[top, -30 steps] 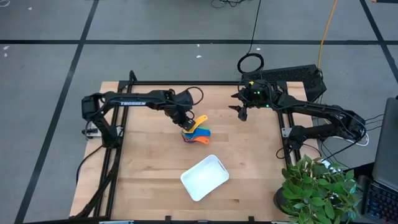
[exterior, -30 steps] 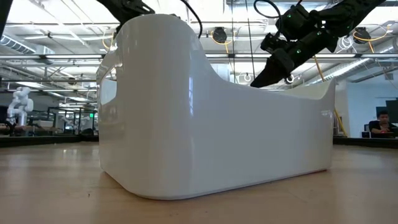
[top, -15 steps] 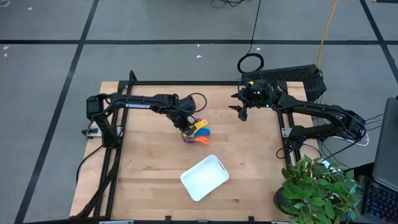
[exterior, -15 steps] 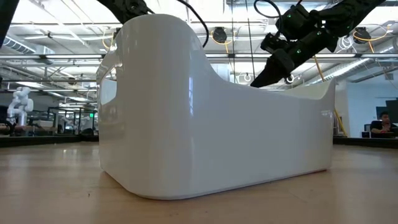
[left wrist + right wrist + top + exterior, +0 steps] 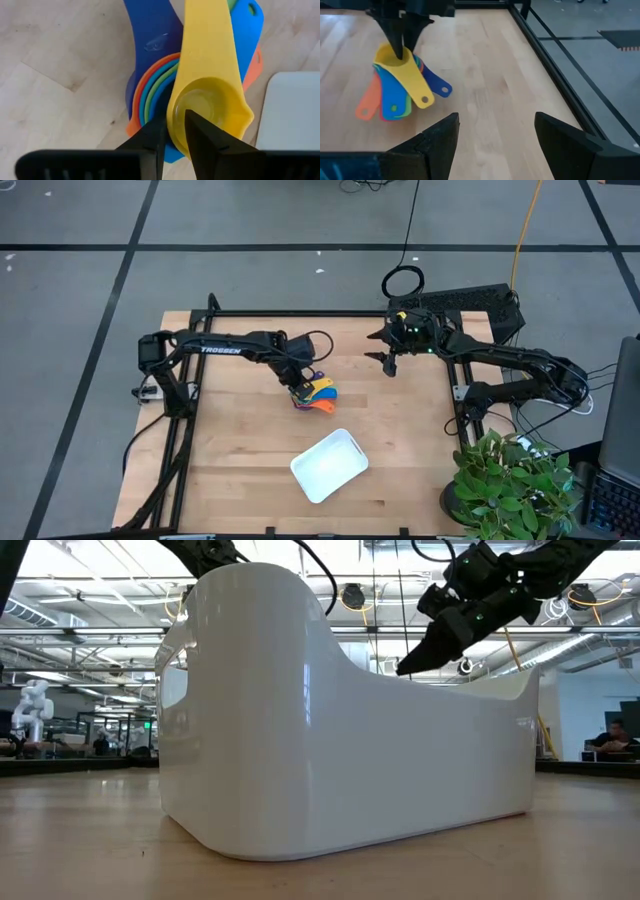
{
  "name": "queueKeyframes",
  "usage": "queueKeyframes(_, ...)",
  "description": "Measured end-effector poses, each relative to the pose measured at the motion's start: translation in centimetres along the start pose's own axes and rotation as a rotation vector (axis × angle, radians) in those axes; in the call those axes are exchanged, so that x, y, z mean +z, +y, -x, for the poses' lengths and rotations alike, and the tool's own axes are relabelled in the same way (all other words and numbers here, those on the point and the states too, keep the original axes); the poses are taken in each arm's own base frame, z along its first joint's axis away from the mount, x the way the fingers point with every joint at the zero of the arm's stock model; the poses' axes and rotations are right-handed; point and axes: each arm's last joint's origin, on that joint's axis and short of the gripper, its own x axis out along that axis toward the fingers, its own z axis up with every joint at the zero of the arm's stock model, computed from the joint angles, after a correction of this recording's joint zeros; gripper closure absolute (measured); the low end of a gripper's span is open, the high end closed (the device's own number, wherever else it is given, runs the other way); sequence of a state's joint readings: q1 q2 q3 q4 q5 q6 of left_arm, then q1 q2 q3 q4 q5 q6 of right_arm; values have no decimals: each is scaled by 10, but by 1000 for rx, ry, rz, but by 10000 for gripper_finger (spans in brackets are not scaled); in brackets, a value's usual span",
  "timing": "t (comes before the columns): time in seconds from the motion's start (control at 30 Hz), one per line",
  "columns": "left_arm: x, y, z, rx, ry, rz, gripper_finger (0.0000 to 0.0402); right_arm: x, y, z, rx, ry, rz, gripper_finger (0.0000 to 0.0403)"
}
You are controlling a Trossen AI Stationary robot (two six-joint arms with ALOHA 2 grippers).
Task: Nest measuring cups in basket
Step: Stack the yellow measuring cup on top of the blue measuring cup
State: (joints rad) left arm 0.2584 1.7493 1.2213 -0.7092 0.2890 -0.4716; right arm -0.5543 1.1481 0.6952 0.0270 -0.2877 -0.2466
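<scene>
Jaws opening around yellow cup [image 5: 207, 107] rim (basket [image 5: 340, 730] blocks low view).

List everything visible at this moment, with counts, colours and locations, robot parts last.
Measuring cups: one nested stack, handles fanned; yellow on top, then light blue, green, orange and navy showing; mid-table, outside the basket.
Basket: one, white, near the table's front, apart from the stack.
Table: one, light wood, black frame.
Potted plant: one, green, off the table's right front corner.
Person: one, seated far off in the room.
Left gripper: one, dark, fingers nearly closed over the yellow cup's rim.
Right gripper: one, dark, open, raised over the table's back right.
</scene>
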Motion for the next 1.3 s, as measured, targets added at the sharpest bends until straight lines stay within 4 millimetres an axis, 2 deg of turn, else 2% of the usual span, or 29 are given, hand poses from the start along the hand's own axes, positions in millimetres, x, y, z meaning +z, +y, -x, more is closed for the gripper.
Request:
queueKeyframes(0.2, -3, 0, 0, -4, 33, -16, 312, 2, 6, -2, 18, -10, 16, 151)
queueKeyframes(0.53, -4, 1, 1, 14, 33, -18, 195, 2, 7, -2, 2, -3, 20, 151)
queueKeyframes(0.7, -5, 0, 9, 53, 1, -22, 165, 2, 7, -2, 1, -3, 22, 151)
queueKeyframes(0.83, -7, 1, 12, 82, -3, -37, 171, 2, 6, -2, 0, -3, 25, 151)
queueKeyframes(1.1, -9, 4, 12, 127, 20, -46, 223, 2, 6, -2, 0, -3, 25, 151)
queueKeyframes(1.3, -10, 4, 12, 128, 22, -67, 231, 2, 6, -2, 0, -3, 25, 151)
